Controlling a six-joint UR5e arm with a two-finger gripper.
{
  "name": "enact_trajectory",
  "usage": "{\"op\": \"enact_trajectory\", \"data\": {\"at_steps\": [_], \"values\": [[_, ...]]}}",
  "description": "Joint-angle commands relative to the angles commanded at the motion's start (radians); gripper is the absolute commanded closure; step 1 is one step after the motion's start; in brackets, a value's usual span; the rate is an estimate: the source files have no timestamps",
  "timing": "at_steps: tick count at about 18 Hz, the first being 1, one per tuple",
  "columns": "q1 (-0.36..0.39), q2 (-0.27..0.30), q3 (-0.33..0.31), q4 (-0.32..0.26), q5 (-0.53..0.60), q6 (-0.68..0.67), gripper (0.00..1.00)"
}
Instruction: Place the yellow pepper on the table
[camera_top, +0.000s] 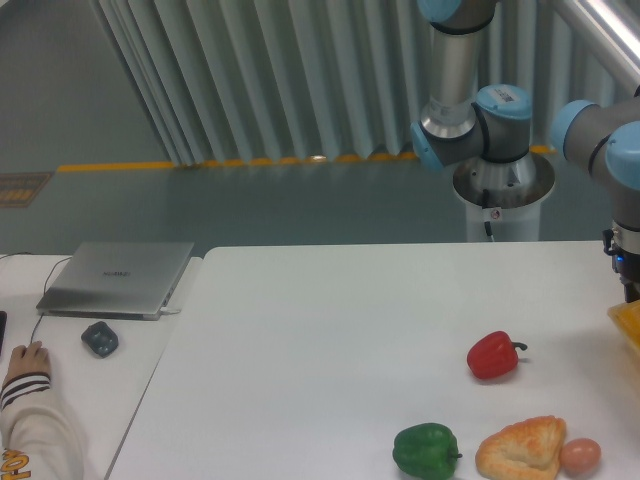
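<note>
My claw (630, 285) sits at the right edge, mostly cut off, so I cannot tell its spread; just under it a straight-edged yellow object (628, 325) shows over the white bench (300, 340). Grey floor and pale curtains lie behind.

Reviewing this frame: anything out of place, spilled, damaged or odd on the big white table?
Nothing spilled or damaged. The red pepper, green pepper, pastry and egg lie intact on the table. Only a yellow sliver shows at the right edge, cropped below the arm; the end effector's state cannot be judged.
</note>
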Motion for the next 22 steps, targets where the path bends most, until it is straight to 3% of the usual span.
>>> {"op": "enact_trajectory", "data": {"at_steps": [16,18,20,22], "values": [[0.038,0.012,-0.048,0.023,-0.005,-0.017,0.00],[0.048,0.012,-0.048,0.049,-0.003,-0.021,0.00],[0.073,0.011,-0.048,0.124,-0.003,-0.020,0.00],[0.087,0.008,-0.035,0.144,-0.003,-0.020,0.00]]}}
